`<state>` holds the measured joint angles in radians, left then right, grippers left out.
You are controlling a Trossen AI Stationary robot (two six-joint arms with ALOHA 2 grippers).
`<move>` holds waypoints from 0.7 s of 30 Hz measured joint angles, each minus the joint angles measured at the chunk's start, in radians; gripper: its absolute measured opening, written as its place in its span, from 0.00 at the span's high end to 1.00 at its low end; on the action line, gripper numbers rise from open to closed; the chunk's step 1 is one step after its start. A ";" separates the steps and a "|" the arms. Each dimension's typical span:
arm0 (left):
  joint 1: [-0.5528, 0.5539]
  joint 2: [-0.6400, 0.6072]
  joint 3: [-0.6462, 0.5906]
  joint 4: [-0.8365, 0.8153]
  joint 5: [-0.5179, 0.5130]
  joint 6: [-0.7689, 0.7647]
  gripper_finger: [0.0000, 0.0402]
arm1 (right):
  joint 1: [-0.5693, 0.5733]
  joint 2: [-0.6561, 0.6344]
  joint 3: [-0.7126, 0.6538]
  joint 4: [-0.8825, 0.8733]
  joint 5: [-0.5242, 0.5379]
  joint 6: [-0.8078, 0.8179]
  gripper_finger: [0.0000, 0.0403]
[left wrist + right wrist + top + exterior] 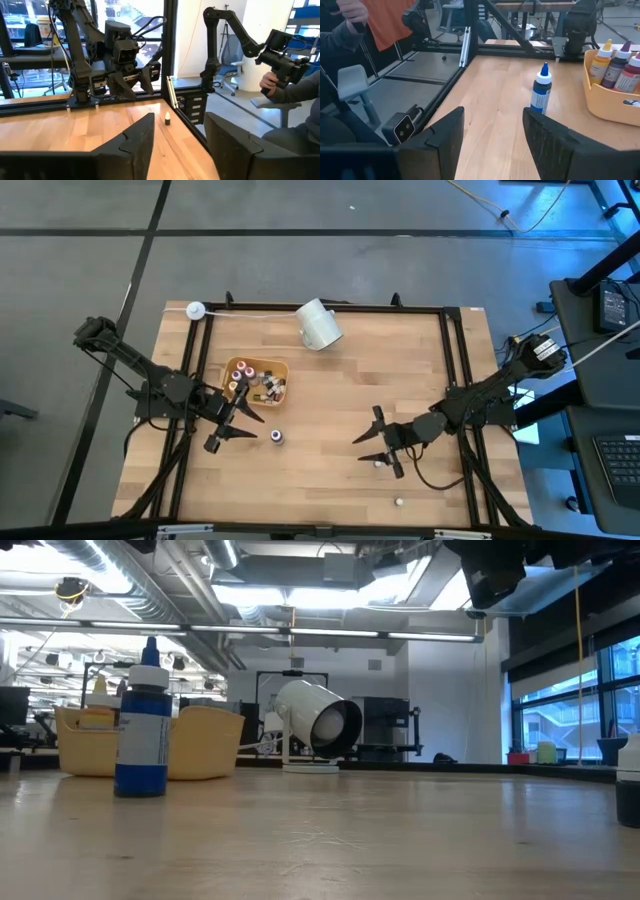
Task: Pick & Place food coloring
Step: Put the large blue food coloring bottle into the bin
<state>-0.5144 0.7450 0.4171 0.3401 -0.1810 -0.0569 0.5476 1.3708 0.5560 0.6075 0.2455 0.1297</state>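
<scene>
A blue food coloring bottle (pixel 277 437) (pixel 142 730) (pixel 541 95) stands upright on its base on the wooden table, just in front of the yellow-orange tray (pixel 283 366) (pixel 615 107), which holds several more bottles. My left gripper (pixel 245 420) (pixel 180 145) hovers open beside the tray, to the left of the blue bottle, with nothing between its fingers. My right gripper (pixel 370 442) (pixel 492 140) is open to the bottle's right and points toward it. A small bottle (pixel 378 464) stands by the right gripper and another (pixel 399 502) stands near the front edge.
A white lamp stands at the table's far edge. A black frame (pixel 455 380) runs around the table. A person's hand and sleeve (pixel 295 85) show beyond the table. Bare wood lies between the two grippers.
</scene>
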 joint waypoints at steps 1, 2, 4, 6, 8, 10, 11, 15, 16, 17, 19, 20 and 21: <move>0.000 0.003 0.000 0.000 -0.001 0.000 0.56 | 0.000 0.000 0.000 0.000 0.000 -0.001 0.49; 0.000 0.009 0.000 0.000 -0.004 0.000 0.54 | 0.000 0.000 0.000 0.000 0.000 -0.002 0.49; 0.000 0.024 0.000 0.000 -0.006 0.001 0.49 | 0.000 0.000 0.000 0.000 0.000 -0.003 0.49; 0.000 0.043 0.000 0.000 -0.013 0.019 0.44 | 0.000 0.000 0.000 0.000 -0.001 -0.004 0.49; 0.000 0.061 0.000 0.000 -0.032 0.033 0.41 | -0.002 0.000 0.000 0.000 -0.001 -0.007 0.49; 0.000 0.079 0.000 0.016 -0.083 0.029 0.40 | -0.005 0.000 0.000 0.000 -0.002 -0.008 0.49; 0.000 0.092 0.007 0.022 -0.106 0.003 0.39 | -0.008 0.000 0.000 0.000 -0.003 -0.008 0.49; 0.000 0.169 0.093 -0.085 -0.082 -0.018 0.40 | -0.026 0.000 0.000 0.000 -0.003 -0.044 0.49; -0.001 0.194 0.126 -0.136 -0.080 -0.026 0.40 | -0.032 0.000 0.000 0.000 -0.003 -0.056 0.49; 0.000 0.223 0.161 -0.189 -0.082 -0.043 0.40 | -0.038 0.000 0.000 0.000 -0.003 -0.059 0.49; 0.000 0.282 0.231 -0.305 -0.090 -0.078 0.40 | -0.050 0.000 0.000 0.000 -0.003 -0.059 0.49; 0.001 0.313 0.263 -0.358 -0.090 -0.095 0.40 | -0.055 0.000 0.000 -0.001 -0.003 -0.060 0.49; 0.001 0.349 0.295 -0.409 -0.090 -0.112 0.40 | -0.059 0.000 0.000 -0.003 -0.003 -0.060 0.49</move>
<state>-0.5137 1.0938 0.7126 -0.0691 -0.2713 -0.1692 0.4883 1.3708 0.5560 0.6050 0.2428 0.0700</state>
